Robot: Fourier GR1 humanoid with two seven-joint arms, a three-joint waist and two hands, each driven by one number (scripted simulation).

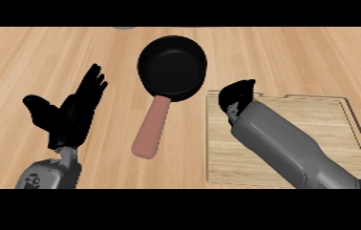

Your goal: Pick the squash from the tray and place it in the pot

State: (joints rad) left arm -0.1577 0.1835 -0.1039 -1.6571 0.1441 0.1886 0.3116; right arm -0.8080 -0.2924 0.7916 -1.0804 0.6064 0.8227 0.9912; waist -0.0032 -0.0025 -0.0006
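Two hands showed, and only one was at work. The right hand (237,94) sat at the far left corner of the tray (310,119), its grey forearm (282,143) lying slantwise across the wood. We saw that hand from behind, as a dark lump, and could not tell whether it had hold of anything. The left hand (74,109) rested open at the view's left, fingers (91,81) straight and pointing up, holding nothing.

No squash was visible to us: none on the bare part of the tray, none in the pan (173,67), none on the bench (296,52). If it was there, it was under the right hand or hidden by the forearm; we could not say which.

The pan, black and empty, lay on the bench just left of the tray, its reddish handle (152,129) pointing back toward the robot. Its bowl was near the right hand but apart from it.

We judged the step to be the pick, or at most the very start of the carry. The next move called for a sure hold first, then a lift off the tray and a short sweep left to above the bowl, not the handle, before letting go low.
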